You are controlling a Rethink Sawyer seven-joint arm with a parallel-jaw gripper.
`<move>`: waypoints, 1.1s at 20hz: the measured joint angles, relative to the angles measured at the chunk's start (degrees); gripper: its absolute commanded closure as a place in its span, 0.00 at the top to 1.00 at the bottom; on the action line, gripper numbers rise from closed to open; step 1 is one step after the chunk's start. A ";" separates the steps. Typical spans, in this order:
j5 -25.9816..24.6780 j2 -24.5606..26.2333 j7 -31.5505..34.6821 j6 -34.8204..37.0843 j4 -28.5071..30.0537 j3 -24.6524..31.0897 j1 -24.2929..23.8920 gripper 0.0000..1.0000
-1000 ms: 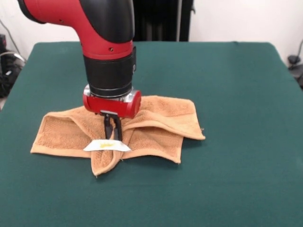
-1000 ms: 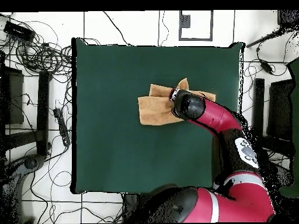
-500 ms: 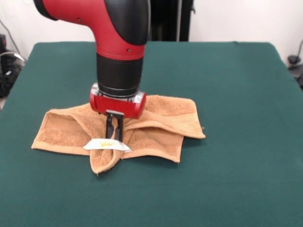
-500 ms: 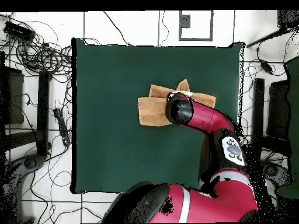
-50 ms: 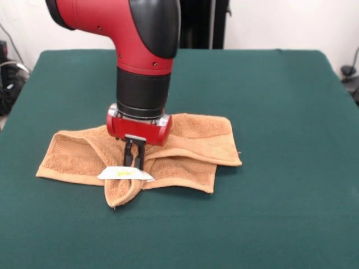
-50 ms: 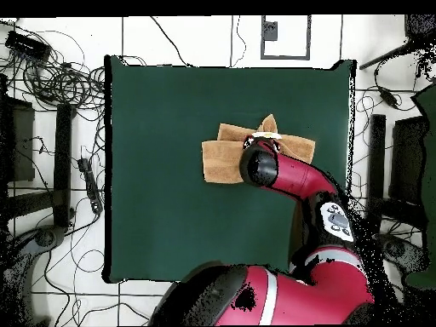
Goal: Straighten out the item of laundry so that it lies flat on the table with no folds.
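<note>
Your gripper [image 5: 134, 161] is down on the towel [image 5: 185, 147], just behind the white tag [image 5: 124, 174], and its fingers stand close together, apparently pinching a raised ridge of cloth where the folds meet. Over the last second the arm has slid a little to the right in the front view and the wrist has turned, yet the fingertips have stayed at almost the same spot. The towel has barely shifted; only its left edge and the small lobe at the near side have crept slightly. So the grasp looks set, but no unfolding has begun.

The towel lies around the middle of the table [image 5: 280, 213], well clear of every edge. It is still bunched: a left wing, a right wing doubled over itself, and a tongue of cloth poking toward the near side under the tag. From above, the arm hides the pinch point and you see only the white tag and the tan cloth [image 6: 223, 162] spreading either side of the wrist.

You probably need to lift and draw this fold outward next. Watch that the whole towel doesn't just drag along with the pull.
</note>
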 measured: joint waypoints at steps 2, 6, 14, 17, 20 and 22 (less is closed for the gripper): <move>0.04 0.01 0.00 0.00 0.00 0.00 -0.01 0.00; 0.43 -0.01 0.00 -0.01 0.12 0.04 -0.07 0.00; 4.41 -0.29 0.00 0.62 1.23 0.92 -1.15 0.00; 5.83 -0.31 0.00 0.90 1.48 1.09 -1.41 0.00; 6.73 -0.31 0.00 1.50 1.48 1.16 -1.56 0.00; 7.28 -0.31 0.00 1.94 1.48 1.34 -1.79 0.00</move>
